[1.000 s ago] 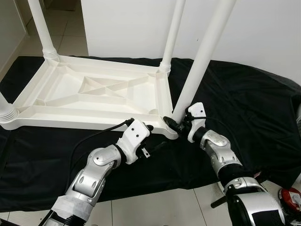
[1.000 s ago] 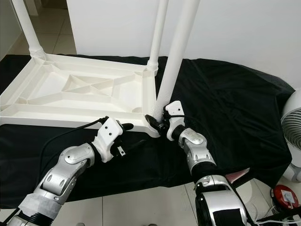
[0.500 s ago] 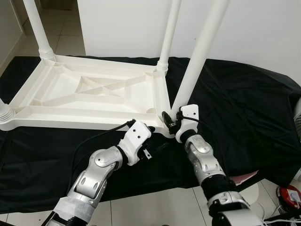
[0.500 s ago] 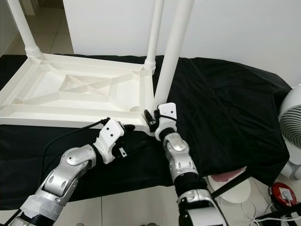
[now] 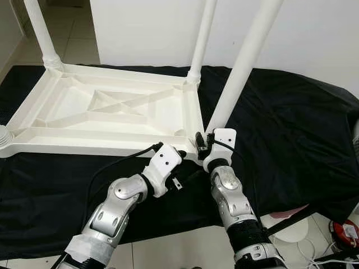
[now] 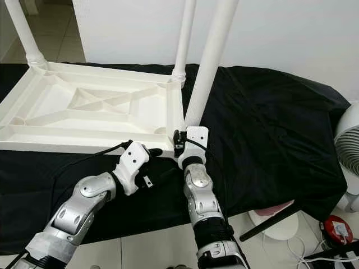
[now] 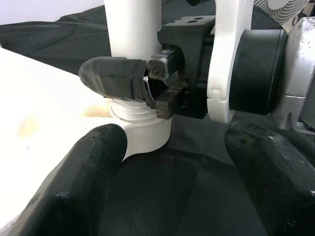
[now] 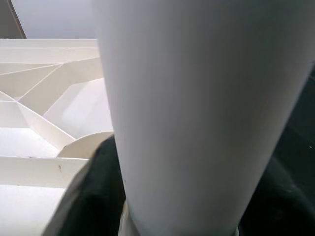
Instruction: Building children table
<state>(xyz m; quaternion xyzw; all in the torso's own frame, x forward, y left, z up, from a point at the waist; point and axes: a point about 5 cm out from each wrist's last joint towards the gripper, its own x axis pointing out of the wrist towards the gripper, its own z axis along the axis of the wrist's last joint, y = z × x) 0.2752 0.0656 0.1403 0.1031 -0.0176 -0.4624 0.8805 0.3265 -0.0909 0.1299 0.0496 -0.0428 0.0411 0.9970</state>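
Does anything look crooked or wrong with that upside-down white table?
No: the near white plastic leg stands upright in its corner socket, and the far leg stands nearly straight. The right gripper grips its base.

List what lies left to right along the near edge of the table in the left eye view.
Near-left leg stub → upturned white tabletop → left claw → right claw at the near-right leg → black cloth.

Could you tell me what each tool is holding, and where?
The right tool grips the white plastic table leg at its base; the left tool holds nothing.
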